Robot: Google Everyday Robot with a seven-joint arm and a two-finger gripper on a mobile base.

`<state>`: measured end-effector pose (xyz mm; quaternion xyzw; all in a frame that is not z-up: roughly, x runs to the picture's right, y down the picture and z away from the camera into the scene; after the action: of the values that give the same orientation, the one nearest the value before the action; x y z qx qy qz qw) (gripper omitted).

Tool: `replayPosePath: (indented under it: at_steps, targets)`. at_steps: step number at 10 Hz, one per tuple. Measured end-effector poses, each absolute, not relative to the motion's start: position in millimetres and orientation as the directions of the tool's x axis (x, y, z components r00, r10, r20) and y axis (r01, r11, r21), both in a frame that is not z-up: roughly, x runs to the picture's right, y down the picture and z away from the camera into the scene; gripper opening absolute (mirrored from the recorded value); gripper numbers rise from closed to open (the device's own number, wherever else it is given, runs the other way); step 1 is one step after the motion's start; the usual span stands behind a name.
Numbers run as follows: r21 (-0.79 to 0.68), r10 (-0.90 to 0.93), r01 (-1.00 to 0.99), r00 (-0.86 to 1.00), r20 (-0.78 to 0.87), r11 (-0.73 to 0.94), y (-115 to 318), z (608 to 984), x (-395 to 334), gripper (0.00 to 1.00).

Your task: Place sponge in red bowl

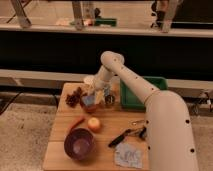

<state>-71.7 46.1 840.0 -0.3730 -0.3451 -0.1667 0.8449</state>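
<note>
One arm stretches across the counter [56, 154] to its far side, well beyond the purple bowl [80, 144], because the sponge [89, 103], a bluish block, is there. The pincer [94, 99] is well above the counter, right at the sponge. I cannot tell whether it is wide, narrow or gripping. Just behind the purple bowl lie a carrot [76, 122] and a round fruit [94, 124].
</note>
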Motion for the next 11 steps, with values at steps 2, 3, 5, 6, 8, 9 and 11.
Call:
replayPosePath:
  at_steps: [2,3,5,6,8,9,11]
  targets:
    - [-0.509,-0.029,0.548,0.699,0.715,0.664,46,845,-74,0.0]
    - [-0.501,-0.036,0.551,0.696,0.717,0.667,46,848,-76,0.0]
    - [-0.482,-0.046,0.544,0.694,0.718,0.687,43,851,-79,0.0]
    - [-0.473,-0.049,0.537,0.696,0.717,0.698,41,853,-79,0.0]
    - [-0.463,-0.054,0.53,0.697,0.715,0.711,40,855,-79,0.0]
    - [-0.457,-0.054,0.524,0.698,0.714,0.719,38,856,-79,0.0]
    - [-0.452,-0.052,0.514,0.7,0.712,0.729,36,857,-78,0.0]
